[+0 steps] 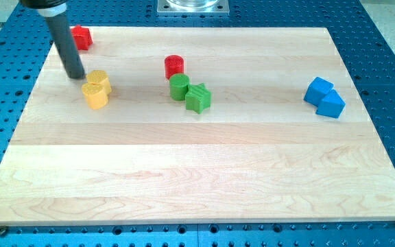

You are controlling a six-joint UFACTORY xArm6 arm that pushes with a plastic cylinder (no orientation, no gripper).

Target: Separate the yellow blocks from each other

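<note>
Two yellow blocks touch each other at the view's left. The upper yellow block point(99, 79) looks roughly hexagonal. The lower yellow block point(94, 95) sits just below and left of it; its shape is hard to make out. My tip point(75, 75) rests on the board just left of the upper yellow block, a small gap away. The dark rod rises from it toward the view's top left.
A red block point(81, 37) sits at the top left, behind the rod. A red cylinder point(174, 66), a green cylinder point(179, 87) and a green star point(198, 98) cluster near the middle. Two blue blocks point(318, 90) point(332, 104) touch at the right. The wooden board point(197, 178) lies on a blue perforated table.
</note>
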